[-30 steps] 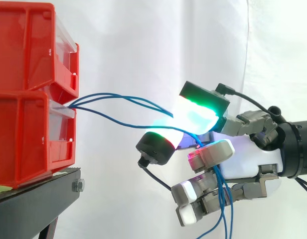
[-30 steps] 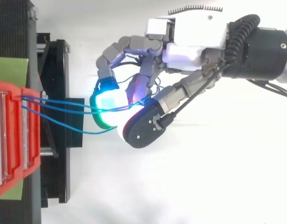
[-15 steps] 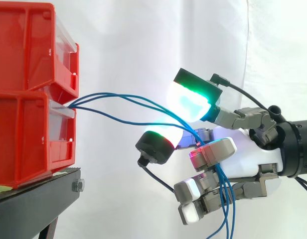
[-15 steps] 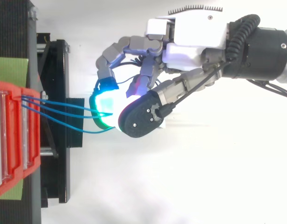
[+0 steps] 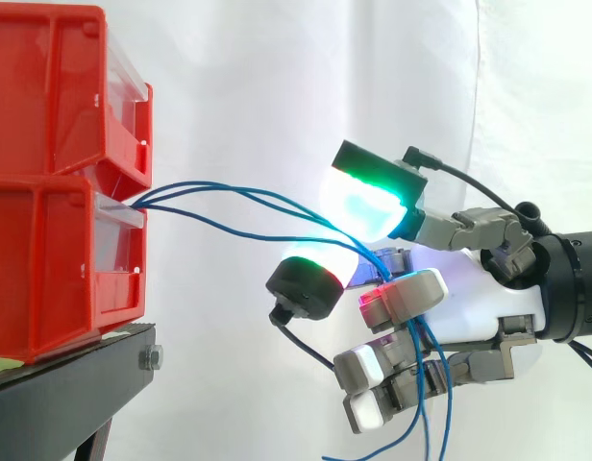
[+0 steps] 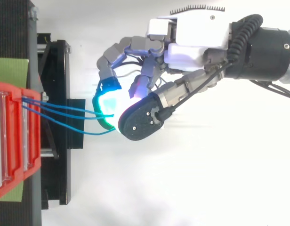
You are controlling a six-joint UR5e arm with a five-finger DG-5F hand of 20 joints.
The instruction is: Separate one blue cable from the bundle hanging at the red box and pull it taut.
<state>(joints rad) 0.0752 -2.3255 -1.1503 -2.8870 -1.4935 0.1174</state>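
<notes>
Side view shows the blue cables (image 5: 211, 183) leaving the front lip of the lower red bin (image 5: 46, 269) as three strands. They arc rightward in loose curves, none drawn straight, and draw together as they reach the hand (image 5: 488, 307). There they pass under the thumb, whose pad glows green and cyan, and over a fingertip that glows white with a green and red edge. The two pads stand close above and below the strands, with the whole bunch between them and no single strand set apart. Past that point the cables run behind a finger with a red-lit tip and drop down in front of the palm, past the two lower white-tipped fingers, which bend inward. Their loose ends hang out of the bottom edge. So the hand is closed, its fingers and thumb curled round the bundle. An upper red bin (image 5: 46, 86) sits stacked on the lower one, and both rest on the black stand (image 5: 75, 384) before the white curtain (image 5: 258, 77). From above, the strands cross the stand's edge from the bins at the left and disappear under the glowing pad, the arm reaches in from the right, and a green mat (image 6: 11, 70) lies on the stand beside the bins.
</notes>
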